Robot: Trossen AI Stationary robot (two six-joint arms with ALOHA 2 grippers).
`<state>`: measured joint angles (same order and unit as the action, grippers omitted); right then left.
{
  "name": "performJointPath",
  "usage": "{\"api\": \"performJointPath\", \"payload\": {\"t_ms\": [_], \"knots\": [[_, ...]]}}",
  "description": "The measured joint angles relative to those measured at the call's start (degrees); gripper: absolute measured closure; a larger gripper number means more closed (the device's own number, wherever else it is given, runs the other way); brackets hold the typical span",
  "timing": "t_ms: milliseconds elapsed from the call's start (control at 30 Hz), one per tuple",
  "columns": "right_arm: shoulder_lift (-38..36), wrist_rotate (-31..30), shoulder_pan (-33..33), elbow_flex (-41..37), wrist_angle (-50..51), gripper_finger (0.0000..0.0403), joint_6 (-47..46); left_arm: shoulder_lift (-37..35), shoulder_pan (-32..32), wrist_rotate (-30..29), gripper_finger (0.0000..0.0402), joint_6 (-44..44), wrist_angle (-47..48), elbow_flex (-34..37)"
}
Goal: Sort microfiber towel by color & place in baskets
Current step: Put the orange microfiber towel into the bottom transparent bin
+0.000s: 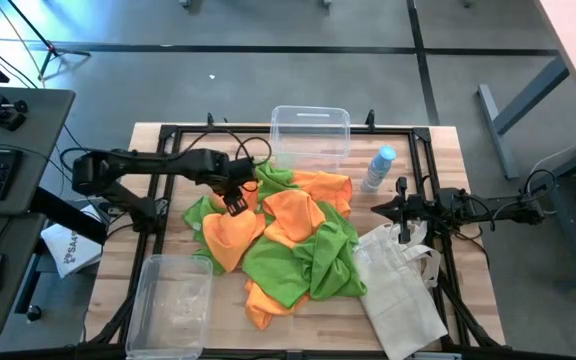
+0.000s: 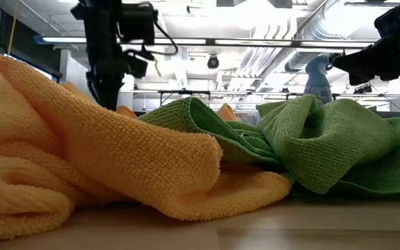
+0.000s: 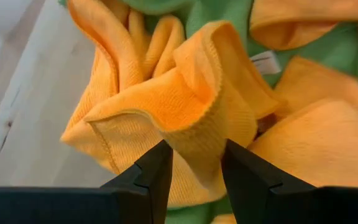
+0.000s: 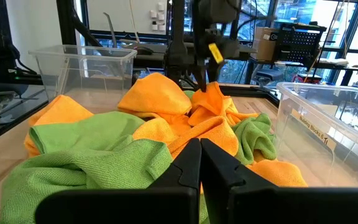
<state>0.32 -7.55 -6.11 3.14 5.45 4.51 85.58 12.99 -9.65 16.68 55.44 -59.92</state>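
Note:
A heap of orange and green microfiber towels (image 1: pixel 288 245) lies on the middle of the wooden table. My left gripper (image 1: pixel 236 200) reaches in from the table's left and is part open around an orange towel (image 1: pixel 228 238) at the heap's left side; the right wrist view shows that gripper (image 4: pixel 201 78) over a raised orange peak (image 4: pixel 211 98). One clear basket (image 1: pixel 310 135) stands at the far edge, another (image 1: pixel 173 300) at the near left corner. My right gripper (image 1: pixel 380 208) waits shut at the heap's right side, touching nothing. My left gripper (image 3: pixel 194 165) has a raised fold of the orange towel (image 3: pixel 194 144) between its two fingers (image 3: pixel 157 171), coming from above and pointing down. The cloth bunches up into a ridge at the fingers. The remainder of the towel lies slack on the table and on the heap.
An off-white tote bag (image 1: pixel 403 285) lies at the near right, under and beside my right arm. A small clear bottle with a blue cap (image 1: pixel 378 168) stands right of the far basket. Bare wood shows along the table's left side (image 1: pixel 153 235).

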Motion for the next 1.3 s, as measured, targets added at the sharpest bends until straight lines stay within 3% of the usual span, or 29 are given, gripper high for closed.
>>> {"api": "performJointPath", "payload": {"t_ms": [133, 333, 533, 767, 1067, 1300], "knots": [[0.0, 0.0, 0.0, 0.0, 0.0, 0.0402, 0.0, 1.7, 0.1, 0.0, 0.0301, -0.5, 0.0, 0.0], [0.0, 0.0, 0.0, 0.0, 0.0, 0.0402, 0.0, 1.0, 0.1, 0.1, 0.0392, 1.1, 0.1, 0.0], [0.0, 0.0, 0.0, 0.0, 0.0, 0.0402, 0.0, -2.6, 0.1, 0.1, 0.0400, 3.5, 0.5, 0.0], [0.0, 0.0, 0.0, 0.0, 0.0, 0.0402, 0.0, -12.5, -0.9, 0.5, 0.0401, 5.8, 0.6, -0.5], [0.0, 0.0, 0.0, 0.0, 0.0, 0.0402, 0.0, -23.9, -4.5, -0.2, 0.0401, 3.1, 0.5, -8.2], [0.0, 0.0, 0.0, 0.0, 0.0, 0.0402, 0.0, -25.0, -9.5, -0.4, 0.0401, 4.8, 4.6, -16.9]]}}
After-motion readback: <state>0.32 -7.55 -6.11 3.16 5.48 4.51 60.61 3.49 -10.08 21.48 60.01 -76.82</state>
